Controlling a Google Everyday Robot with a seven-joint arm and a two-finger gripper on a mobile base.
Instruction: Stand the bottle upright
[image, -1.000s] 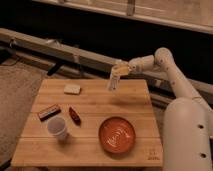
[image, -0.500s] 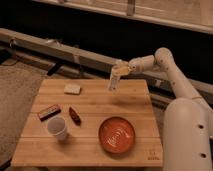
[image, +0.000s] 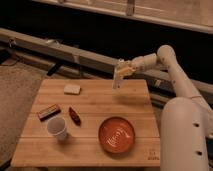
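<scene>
The bottle (image: 118, 77) is slim, pale yellowish and translucent. It stands upright at the far edge of the wooden table (image: 95, 107), right of centre. My gripper (image: 121, 66) reaches in from the right on a white arm and sits at the bottle's top, around its neck. The bottle's base is at or just above the tabletop; I cannot tell if it touches.
A white translucent cup (image: 57, 128) stands at the front left. A red plate (image: 116, 134) lies front right. A small red object (image: 74, 115), a brown bar (image: 48, 112) and a pale sponge-like block (image: 72, 89) lie on the left half. My white base (image: 185, 135) stands right of the table.
</scene>
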